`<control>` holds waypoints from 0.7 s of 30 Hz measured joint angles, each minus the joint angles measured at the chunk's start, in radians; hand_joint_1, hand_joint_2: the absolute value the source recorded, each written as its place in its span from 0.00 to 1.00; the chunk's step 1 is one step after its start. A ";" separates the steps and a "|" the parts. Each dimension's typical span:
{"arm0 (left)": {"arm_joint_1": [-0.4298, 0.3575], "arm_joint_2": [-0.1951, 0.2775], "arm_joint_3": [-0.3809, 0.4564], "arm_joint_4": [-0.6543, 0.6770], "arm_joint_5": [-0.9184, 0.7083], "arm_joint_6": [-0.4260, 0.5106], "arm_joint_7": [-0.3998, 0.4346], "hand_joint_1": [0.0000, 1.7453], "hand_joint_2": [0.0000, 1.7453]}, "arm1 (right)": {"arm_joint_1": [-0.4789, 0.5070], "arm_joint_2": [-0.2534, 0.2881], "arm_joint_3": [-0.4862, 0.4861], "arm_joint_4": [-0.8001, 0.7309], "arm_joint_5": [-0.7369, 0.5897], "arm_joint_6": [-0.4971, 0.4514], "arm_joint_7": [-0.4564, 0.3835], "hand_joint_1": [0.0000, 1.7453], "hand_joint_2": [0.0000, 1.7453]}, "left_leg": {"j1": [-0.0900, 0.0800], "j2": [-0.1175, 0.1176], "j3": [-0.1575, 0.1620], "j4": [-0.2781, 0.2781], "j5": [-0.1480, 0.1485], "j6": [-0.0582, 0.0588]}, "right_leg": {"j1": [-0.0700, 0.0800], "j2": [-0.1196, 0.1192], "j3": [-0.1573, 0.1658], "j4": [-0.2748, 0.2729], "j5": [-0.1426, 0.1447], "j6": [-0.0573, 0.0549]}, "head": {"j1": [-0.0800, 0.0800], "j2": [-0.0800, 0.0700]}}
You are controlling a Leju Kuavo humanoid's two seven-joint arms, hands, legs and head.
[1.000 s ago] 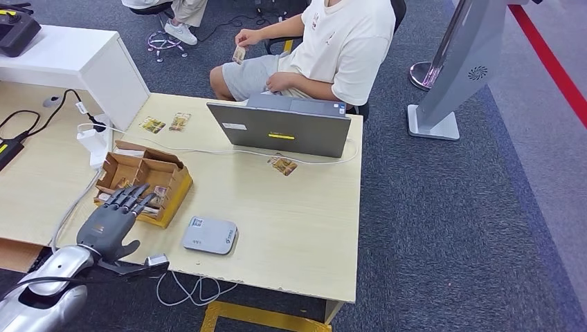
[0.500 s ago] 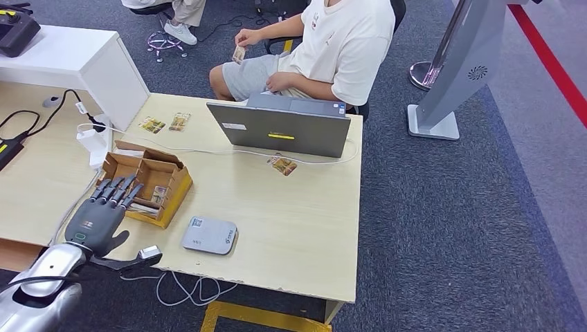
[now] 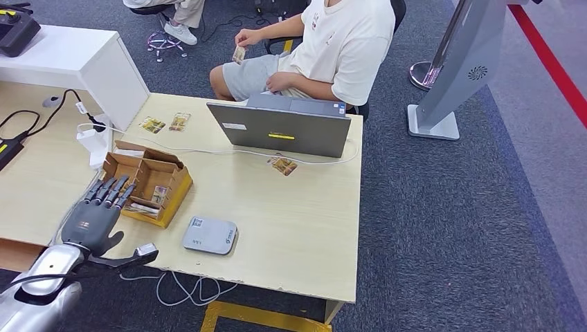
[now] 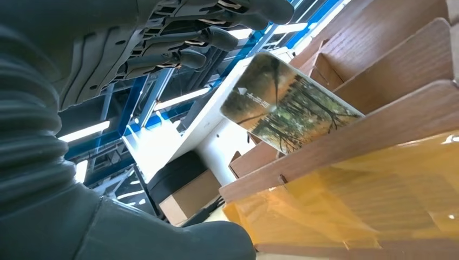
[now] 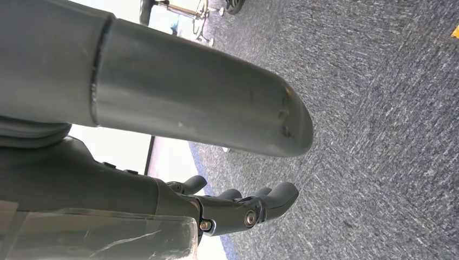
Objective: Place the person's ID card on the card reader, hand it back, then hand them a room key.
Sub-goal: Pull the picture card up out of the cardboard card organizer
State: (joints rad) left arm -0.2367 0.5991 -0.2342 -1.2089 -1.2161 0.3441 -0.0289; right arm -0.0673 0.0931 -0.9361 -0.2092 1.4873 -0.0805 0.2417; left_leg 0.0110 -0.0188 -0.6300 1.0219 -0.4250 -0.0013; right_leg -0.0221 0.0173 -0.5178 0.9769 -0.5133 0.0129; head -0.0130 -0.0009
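Note:
A grey card reader [image 3: 210, 235] lies flat near the table's front edge. To its left stands a brown cardboard box [image 3: 145, 181] with dividers, and a picture card [image 3: 160, 194] leans in a near compartment. My left hand [image 3: 93, 218] hovers at the box's near left corner, fingers spread and straight, holding nothing. In the left wrist view the fingers [image 4: 216, 38] reach toward the card [image 4: 287, 103], which stands behind a box wall, without touching it. The seated person holds a card [image 3: 239, 54]. My right hand [image 5: 238, 208] hangs over the carpet, empty.
An open laptop [image 3: 284, 128] stands at the table's far edge before the person. A loose card [image 3: 283, 165] lies just in front of it, two more cards [image 3: 166, 123] at the far left. Cables [image 3: 187, 287] trail along the table's left side and front edge.
My left hand has moved to the left, from over the box's near compartment to its near left corner. The card stays in the box.

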 joint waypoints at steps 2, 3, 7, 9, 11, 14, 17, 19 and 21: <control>-0.004 -0.005 0.000 0.010 -0.004 0.001 0.000 0.00 1.00 | 0.000 0.000 0.000 0.000 0.001 0.000 0.000 0.00 0.00 | 0.000 0.000 0.000 0.000 0.000 0.000 | 0.000 0.000 0.000 0.000 0.000 0.000 | 0.000 0.000; -0.007 -0.008 0.001 0.015 -0.004 0.003 -0.002 0.00 1.00 | 0.000 0.000 0.000 0.000 0.001 0.000 0.000 0.00 0.00 | 0.000 0.000 0.000 0.000 0.000 0.000 | 0.000 0.000 0.000 0.000 0.000 0.000 | 0.000 0.000; -0.016 -0.022 0.003 0.037 0.006 0.018 -0.023 0.00 1.00 | 0.000 0.000 0.000 0.000 0.005 0.000 0.001 0.00 0.00 | 0.000 0.000 0.000 0.000 0.000 0.000 | 0.000 0.000 0.000 0.000 0.000 0.000 | 0.000 0.000; -0.017 -0.030 0.004 0.045 0.008 0.021 -0.028 0.00 1.00 | 0.000 0.000 0.000 0.000 0.006 0.000 0.001 0.00 0.00 | 0.000 0.000 0.000 0.000 0.000 0.000 | 0.000 0.000 0.000 0.000 0.000 0.000 | 0.000 0.000; -0.018 -0.036 0.004 0.049 0.008 0.022 -0.030 0.00 1.00 | 0.000 0.000 0.000 0.000 0.006 0.000 0.001 0.00 0.00 | 0.000 0.000 0.000 0.000 0.000 0.000 | 0.000 0.000 0.000 0.000 0.000 0.000 | 0.000 0.000; -0.019 -0.044 0.006 0.055 0.009 0.024 -0.031 0.00 1.00 | 0.000 0.000 0.000 0.000 0.006 0.000 0.001 0.00 0.00 | 0.000 0.000 0.000 0.000 0.000 0.000 | 0.000 0.000 0.000 0.000 0.000 0.000 | 0.000 0.000; -0.021 -0.052 0.006 0.060 0.006 0.027 -0.033 0.00 1.00 | 0.000 0.000 0.000 0.000 0.007 0.000 0.001 0.00 0.00 | 0.000 0.000 0.000 0.000 0.000 0.000 | 0.000 0.000 0.000 0.000 0.000 0.000 | 0.000 0.000; -0.024 -0.058 0.006 0.061 0.004 0.029 -0.032 0.00 1.00 | 0.000 0.000 0.000 0.000 0.007 0.000 0.001 0.00 0.00 | 0.000 0.000 0.000 0.000 0.000 0.000 | 0.000 0.000 0.000 0.000 0.000 0.000 | 0.000 0.000; -0.028 -0.062 0.006 0.061 0.002 0.030 -0.027 0.00 1.00 | 0.000 0.000 0.000 0.000 0.007 0.000 0.002 0.00 0.00 | 0.000 0.000 0.000 0.000 0.000 0.000 | 0.000 0.000 0.000 0.000 0.000 0.000 | 0.000 0.000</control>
State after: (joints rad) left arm -0.2647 0.5375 -0.2277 -1.1475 -1.2145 0.3741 -0.0554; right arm -0.0678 0.0931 -0.9361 -0.2091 1.4946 -0.0805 0.2435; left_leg 0.0110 -0.0188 -0.6300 1.0219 -0.4250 -0.0013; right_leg -0.0220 0.0172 -0.5178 0.9770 -0.5133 0.0129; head -0.0130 -0.0009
